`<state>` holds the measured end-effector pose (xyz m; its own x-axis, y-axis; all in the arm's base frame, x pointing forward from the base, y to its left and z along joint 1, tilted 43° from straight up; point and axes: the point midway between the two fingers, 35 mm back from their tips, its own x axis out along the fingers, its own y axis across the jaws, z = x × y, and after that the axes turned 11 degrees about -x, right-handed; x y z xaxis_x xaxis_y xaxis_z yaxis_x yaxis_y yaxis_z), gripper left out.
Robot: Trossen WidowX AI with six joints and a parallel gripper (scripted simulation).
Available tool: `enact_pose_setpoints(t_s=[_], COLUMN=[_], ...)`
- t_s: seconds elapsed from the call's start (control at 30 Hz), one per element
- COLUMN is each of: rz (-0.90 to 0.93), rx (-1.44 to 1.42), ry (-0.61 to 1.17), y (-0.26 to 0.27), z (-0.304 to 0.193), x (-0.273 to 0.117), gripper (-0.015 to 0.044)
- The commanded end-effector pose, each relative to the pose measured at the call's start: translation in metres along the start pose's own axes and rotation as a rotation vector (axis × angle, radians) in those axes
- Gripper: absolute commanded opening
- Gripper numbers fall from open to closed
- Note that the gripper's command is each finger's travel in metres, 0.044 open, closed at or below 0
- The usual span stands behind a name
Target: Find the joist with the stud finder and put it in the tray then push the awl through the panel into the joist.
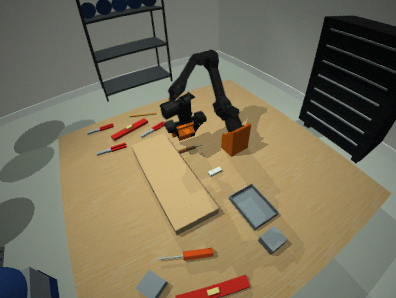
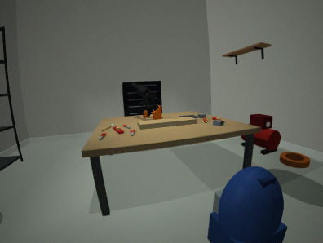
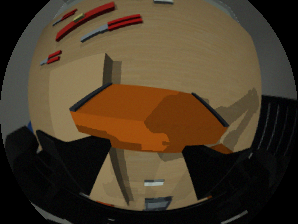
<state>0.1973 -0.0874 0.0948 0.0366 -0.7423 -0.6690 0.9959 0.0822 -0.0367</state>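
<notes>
Board (image 1: 175, 182) (image 2: 168, 123) on surface (image 1: 110, 220) (image 2: 163, 139); tray (image 1: 253, 207) near board; block (image 1: 273, 240) beside tray; screwdriver (image 1: 198, 254) beyond board's end.

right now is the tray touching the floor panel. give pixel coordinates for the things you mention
Apart: the top view shows a strip of bare table (image 1: 90, 200) (image 2: 228, 130) (image 3: 185, 55) between the tray (image 1: 254, 206) (image 2: 192, 116) (image 3: 158, 204)'s near corner and the floor panel (image 1: 172, 182) (image 2: 168, 124) (image 3: 75, 95)'s edge.

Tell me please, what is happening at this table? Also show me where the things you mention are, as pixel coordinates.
The robot arm has an orange block (image 1: 186, 131) (image 2: 157, 112) (image 3: 115, 107), probably the stud finder, between the fingers of its gripper (image 1: 185, 129) (image 2: 157, 110) (image 3: 148, 136). It is near one end of the raised floor panel (image 1: 175, 185) (image 2: 167, 123) (image 3: 73, 87). The tray (image 1: 253, 206) (image 3: 158, 204) has nothing in it, so the stud finder is not put away yet.
</notes>
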Motion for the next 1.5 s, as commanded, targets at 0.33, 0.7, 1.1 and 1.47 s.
enact_pose_setpoints(t_s=[0.33, 0.7, 1.1, 1.47], rz=[0.015, 0.022, 0.031, 0.049], rx=[-0.004, -0.007, -0.010, -0.011], ry=[0.094, 0.149, 0.226, 0.292], y=[-0.0002, -0.0009, -0.0017, -0.0018], z=[0.0023, 0.0031, 0.0047, 0.0068], x=[0.0011, 0.0024, 0.0036, 0.0039], gripper=[0.0000, 0.0000, 0.0000, 0.0000])
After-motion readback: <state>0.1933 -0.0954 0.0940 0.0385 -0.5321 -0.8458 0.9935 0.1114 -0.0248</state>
